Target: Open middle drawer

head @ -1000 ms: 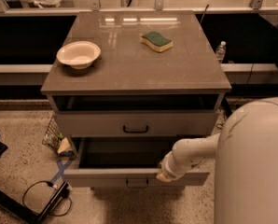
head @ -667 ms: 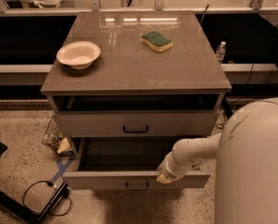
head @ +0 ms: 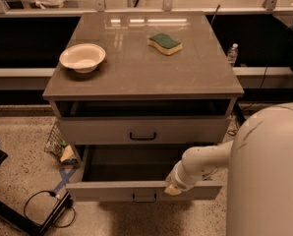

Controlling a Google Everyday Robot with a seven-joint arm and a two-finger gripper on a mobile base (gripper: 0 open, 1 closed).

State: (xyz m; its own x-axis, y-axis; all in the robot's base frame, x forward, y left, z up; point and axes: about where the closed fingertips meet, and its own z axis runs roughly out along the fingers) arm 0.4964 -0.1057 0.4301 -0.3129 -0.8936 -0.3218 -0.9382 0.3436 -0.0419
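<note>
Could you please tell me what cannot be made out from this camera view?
Camera view:
- Below the middle drawer: hidden by its pulled-out front.
- End effector, at the drawer's front rim: mostly covered by the arm.
- Drawer's right interior: behind the same arm.
- Bottle, at right: label too small to read.

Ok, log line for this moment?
middle drawer: pulled out, inside bare | gripper: at front panel's top edge, right of handle | bowl, sponge: on countertop
</note>
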